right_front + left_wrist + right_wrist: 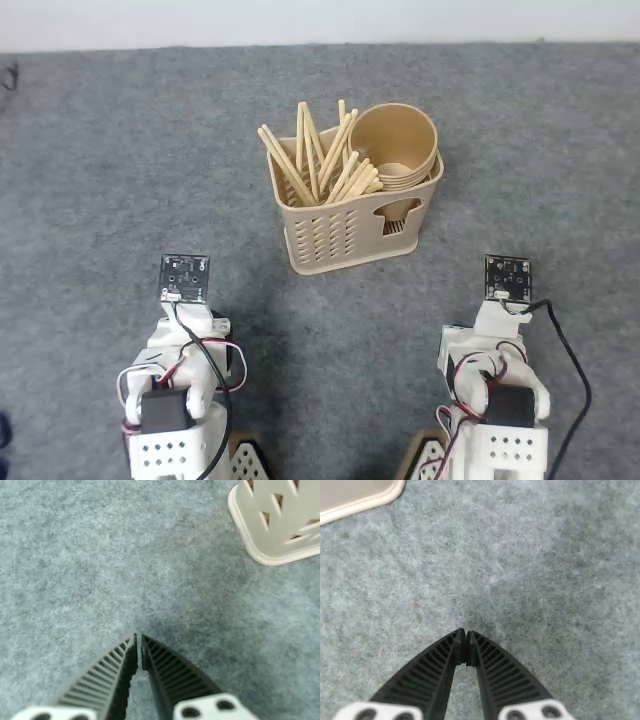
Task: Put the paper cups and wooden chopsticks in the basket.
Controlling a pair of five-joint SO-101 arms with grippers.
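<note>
The cups (pixel 405 150) and chopsticks (pixel 318 165) stood inside the basket (pixel 330 240), so the job looked done; the left gripper (pixel 139 642) and right gripper (pixel 465 637) sat closed on nothing, well short of it

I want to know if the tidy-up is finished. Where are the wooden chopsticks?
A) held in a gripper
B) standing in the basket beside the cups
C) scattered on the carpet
B: the wooden chopsticks stand leaning inside the basket, next to the stacked paper cups.
</note>
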